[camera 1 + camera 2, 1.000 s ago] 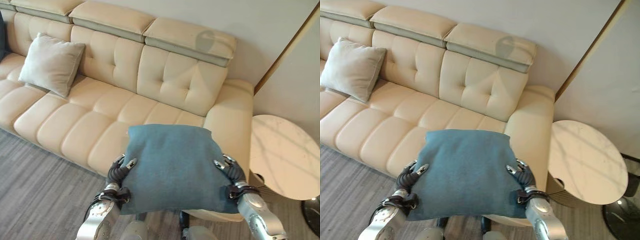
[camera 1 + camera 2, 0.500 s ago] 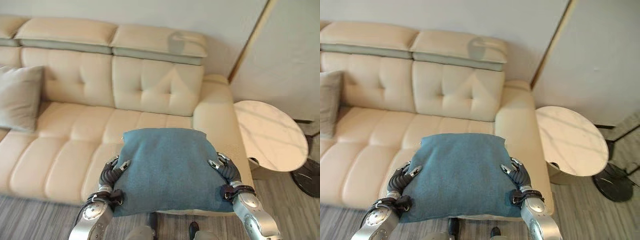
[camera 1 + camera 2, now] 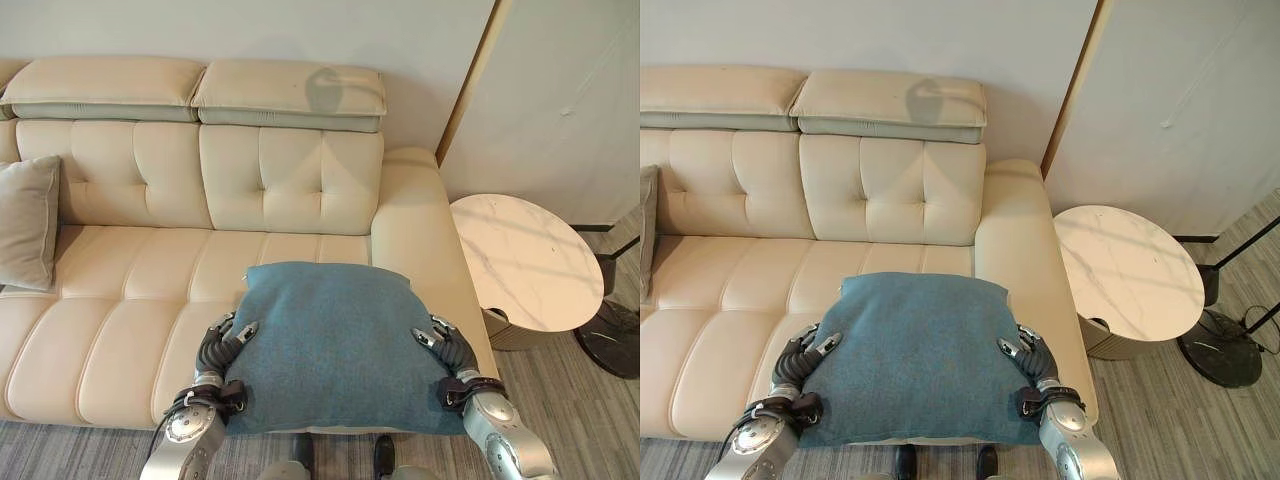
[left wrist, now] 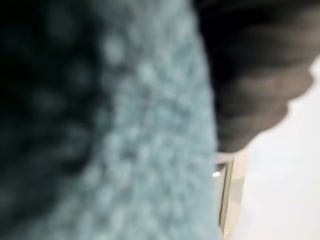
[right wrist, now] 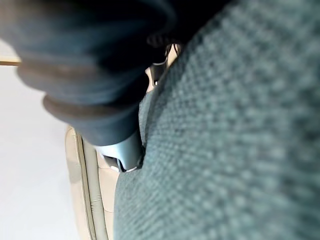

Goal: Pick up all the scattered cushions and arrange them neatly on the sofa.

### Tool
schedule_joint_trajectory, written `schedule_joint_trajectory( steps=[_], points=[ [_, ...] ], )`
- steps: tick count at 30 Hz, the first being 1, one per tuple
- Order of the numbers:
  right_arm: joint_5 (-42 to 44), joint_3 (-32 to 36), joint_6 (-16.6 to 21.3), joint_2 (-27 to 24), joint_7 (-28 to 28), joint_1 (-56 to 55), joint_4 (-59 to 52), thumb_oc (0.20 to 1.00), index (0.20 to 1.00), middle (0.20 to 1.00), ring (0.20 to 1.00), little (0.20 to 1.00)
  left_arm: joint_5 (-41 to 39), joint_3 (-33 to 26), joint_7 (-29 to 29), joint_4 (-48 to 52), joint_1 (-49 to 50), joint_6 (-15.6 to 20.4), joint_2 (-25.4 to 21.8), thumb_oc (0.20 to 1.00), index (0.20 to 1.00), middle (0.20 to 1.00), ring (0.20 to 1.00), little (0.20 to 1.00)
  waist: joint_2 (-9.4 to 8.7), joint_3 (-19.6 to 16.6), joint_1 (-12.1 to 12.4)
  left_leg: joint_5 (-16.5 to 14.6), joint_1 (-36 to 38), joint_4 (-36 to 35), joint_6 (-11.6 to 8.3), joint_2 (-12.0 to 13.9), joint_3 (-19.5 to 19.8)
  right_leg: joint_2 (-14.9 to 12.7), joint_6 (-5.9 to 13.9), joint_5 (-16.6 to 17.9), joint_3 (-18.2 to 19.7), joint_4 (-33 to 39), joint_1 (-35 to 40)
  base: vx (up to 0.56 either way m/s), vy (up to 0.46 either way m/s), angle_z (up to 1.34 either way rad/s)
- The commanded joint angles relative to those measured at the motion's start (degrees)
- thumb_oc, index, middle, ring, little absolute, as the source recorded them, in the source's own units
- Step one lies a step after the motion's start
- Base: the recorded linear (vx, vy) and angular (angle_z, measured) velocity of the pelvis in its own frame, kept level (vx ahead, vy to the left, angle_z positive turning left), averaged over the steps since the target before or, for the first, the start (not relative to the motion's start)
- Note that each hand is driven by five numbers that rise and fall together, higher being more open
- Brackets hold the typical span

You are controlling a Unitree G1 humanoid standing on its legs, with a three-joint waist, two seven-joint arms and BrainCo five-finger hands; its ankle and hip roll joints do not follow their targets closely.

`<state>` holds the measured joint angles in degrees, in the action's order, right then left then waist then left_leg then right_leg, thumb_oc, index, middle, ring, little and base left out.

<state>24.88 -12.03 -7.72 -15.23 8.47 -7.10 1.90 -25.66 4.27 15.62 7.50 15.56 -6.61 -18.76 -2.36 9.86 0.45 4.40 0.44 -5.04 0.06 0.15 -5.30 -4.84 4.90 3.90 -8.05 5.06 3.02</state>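
Both arms reach forward and upward from below, holding a blue cushion (image 3: 340, 345) flat between them above the front edge of the cream sofa (image 3: 150, 260), over its seat nearest the right armrest. The left hand (image 3: 222, 345) sits at the cushion's left edge, its dark ribbed cover angled up and inward, with the fingers curled over the top face of the fabric and pinching that edge. The right hand (image 3: 447, 352) mirrors it at the cushion's right edge, wrist tilted inward, fingers likewise curled over the fabric and clamped on it. The cushion lies roughly level, its far edge toward the sofa's backrest and its near edge hanging between the two forearms. In the left wrist view the blue weave (image 4: 135, 150) presses right up against the hand's dark cover; in the right wrist view the same fabric (image 5: 225, 150) lies tight against the right hand's cover. A grey cushion (image 3: 28, 222) leans upright against the sofa's backrest, well apart from the blue one, toward the sofa's left end. A round marble side table (image 3: 520, 262) stands just beside the sofa's right armrest.
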Motion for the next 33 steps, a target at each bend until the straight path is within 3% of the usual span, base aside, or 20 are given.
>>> schedule_joint_trajectory(
  steps=[1, 6, 7, 9, 10, 11, 14, 18, 22, 23, 24, 25, 28, 33],
  points=[
    [2.31, -4.69, 6.92, 3.73, 1.7, 9.54, -0.57, 0.2, 0.2, 0.2, 0.2, 0.2, 4.59, 1.54, 1.65, 1.46, -8.98, 6.38, -1.43, 0.2, 0.2, 0.2, 0.2, 0.2, 0.64, -2.17, 0.32, -7.17, 1.84, 0.04, 0.14, -1.78, 2.11, 1.89, -0.1, -6.44, -1.85, -0.06, -1.09, 0.07, -0.033, 0.18],
    [1.68, -7.14, 8.06, 5.29, 6.3, 19.07, 5.04, 0.2, 0.2, 0.2, 0.2, 0.2, 5.68, 5.25, 4.61, -4.22, -18.22, 7.39, -1.96, 0.2, 0.2, 0.2, 0.2, 0.2, 1.79, -1.52, 0.1, -6.99, 0.3, 0.04, -0.14, -2.01, 2.95, 1.73, -0.68, -6.9, -2.04, -0.06, -1.85, 0.04, -0.029, 0.17],
    [2.13, -8.6, 8.97, 6.44, 9.63, 26.32, 9.21, 0.2, 0.2, 0.2, 0.2, 0.2, 5.17, 8.15, 7.41, -8.28, -26.02, 8.33, -1.8, 0.2, 0.2, 0.2, 0.2, 0.2, 2.27, -0.11, 0.09, -6.4, -2.05, 0.04, -0.36, -2.15, 3.41, 1.62, -0.92, -6.51, -2.18, -0.06, -4.0, -0.08, -0.018, 0.1],
    [2.44, -9.04, 9.66, 6.67, 11.71, 31.97, 12.33, 0.2, 0.2, 0.2, 0.2, 0.2, 5.49, 9.73, 9.42, -11.18, -32.58, 9.26, -2.49, 0.2, 0.2, 0.2, 0.2, 0.2, 2.54, 1.3, 0.19, -5.75, -4.02, 0.04, -0.5, -2.19, 3.77, 1.6, -1.05, -5.94, -2.2, -0.06, -5.9, -0.18, -0.017, 0.15],
    [2.91, -9.33, 10.12, 5.83, 15.3, 41.63, 17.67, 0.2, 0.2, 0.2, 0.2, 0.2, 5.26, 12.19, 12.64, -16.72, -44.12, 10.52, -4.33, 0.2, 0.2, 0.2, 0.2, 0.2, 2.9, 3.36, 0.24, -4.44, -7.65, 0.04, -1.01, -2.38, 4.14, 1.68, -1.11, -4.74, -2.27, -0.06, -9.34, -0.2, -0.019, 0.24],
    [2.97, -9.16, 10.21, 5.8, 15.26, 42.12, 17.95, 0.2, 0.2, 0.2, 0.2, 0.2, 5.18, 12.3, 12.66, -17.11, -44.69, 10.7, -4.35, 0.2, 0.2, 0.2, 0.2, 0.2, 2.88, 3.46, 0.32, -4.37, -7.91, 0.04, -1.01, -2.37, 4.15, 1.68, -1.12, -4.68, -2.28, -0.06, -9.59, -0.16, -0.022, 0.22],
    [3.12, -7.22, 12.92, 1.81, 21.92, 59.9, 28.09, 0.2, 0.2, 0.2, 0.2, 0.2, 10.6, 16.66, 18.2, -27.02, -65.12, 12.09, -9.35, 0.2, 0.2, 0.2, 0.2, 0.2, 3.13, 4.47, 0.81, -2.25, -13.73, 0.04, -2.48, -2.38, 4.8, 1.57, -0.83, -3.77, -2.6, -0.86, -15.27, -0.03, -0.029, 0.05],
    [-1.72, -7.67, 16.33, -2.72, 28.39, 72.29, 33.97, 0.2, 0.2, 0.2, 0.2, 0.2, 22.5, 21.85, 25.92, -37.66, -80.86, 10.4, -15.66, 0.2, 0.2, 0.2, 0.2, 0.2, 2.82, 4.91, 1.09, -0.98, -18.36, 0.04, -3.73, -2.3, 5.09, 1.26, 0.29, -2.41, -2.68, -0.06, -18.98, 0.02, -0.011, 0.11],
    [-8.04, -10.1, 17.32, -4.74, 32.32, 79.02, 38.03, 0.2, 0.2, 0.2, 0.2, 0.2, 28.82, 25.76, 29.9, -46.4, -88.56, 8.43, -17.26, 0.2, 0.2, 0.2, 0.2, 0.2, 2.16, 4.83, 1.09, -0.06, -22.02, 0.04, -4.37, -2.1, 4.77, 1.24, 1.15, -1.3, -2.21, -0.06, -22.66, 0.0, 0.015, -0.02],
    [-9.16, -11.66, 17.28, -4.69, 32.87, 80.97, 40.14, 0.435, 0.435, 0.435, 0.435, 0.435, 30.61, 27.81, 30.92, -50.34, -91.33, 7.24, -18.19, 0.2, 0.2, 0.2, 0.2, 0.2, 1.86, 4.67, 1.09, 0.09, -23.03, 0.04, -4.52, -2.03, 4.54, 1.29, 1.41, -0.93, -1.98, -0.06, -23.69, -0.01, 0.003, -0.04],
    [-11.33, -13.95, 15.77, -5.55, 33.03, 83.37, 43.31, 1.0, 1.0, 1.0, 1.0, 1.0, 32.16, 29.68, 31.18, -53.72, -93.79, 5.92, -18.73, 0.285, 0.285, 0.285, 0.285, 0.285, 1.51, 4.65, 1.22, 0.36, -23.94, 0.04, -4.67, -1.88, 4.31, 1.35, 1.61, -0.71, -1.93, -0.06, -24.63, 0.0, 0.0, 0.0],
    [-15.65, -19.0, 14.71, -5.64, 32.35, 88.01, 47.98, 1.0, 1.0, 1.0, 1.0, 1.0, 35.21, 35.18, 30.34, -61.44, -98.81, 3.57, -19.69, 1.0, 1.0, 1.0, 1.0, 1.0, 1.05, 4.76, 1.34, 0.74, -25.37, 0.04, -4.74, -1.64, 3.76, 1.6, 2.04, 0.14, -1.47, -0.06, -26.43, 0.0, 0.0, 0.0],
    [-19.64, -21.37, 14.16, -5.31, 33.77, 91.3, 51.26, 1.0, 1.0, 1.0, 1.0, 1.0, 38.44, 39.15, 29.43, -68.28, -103.16, 1.11, -20.29, 1.0, 1.0, 1.0, 1.0, 1.0, 1.16, 4.7, 1.68, 1.61, -27.77, 0.04, -5.04, -1.61, 3.7, 1.58, 2.53, 0.8, -1.42, -0.06, -28.88, -0.02, -0.003, -0.06],
    [-20.25, -24.02, 12.73, -4.35, 31.65, 91.86, 57.15, 1.0, 1.0, 1.0, 1.0, 1.0, 40.54, 40.69, 27.99, -75.5, -103.21, -0.04, -19.91, 1.0, 1.0, 1.0, 1.0, 1.0, 1.37, 4.55, 1.57, 2.13, -28.75, 0.04, -5.36, -1.99, 4.3, 1.19, 2.78, 1.04, -2.39, -0.06, -29.53, 0.01, -0.001, 0.04]
  ],
)
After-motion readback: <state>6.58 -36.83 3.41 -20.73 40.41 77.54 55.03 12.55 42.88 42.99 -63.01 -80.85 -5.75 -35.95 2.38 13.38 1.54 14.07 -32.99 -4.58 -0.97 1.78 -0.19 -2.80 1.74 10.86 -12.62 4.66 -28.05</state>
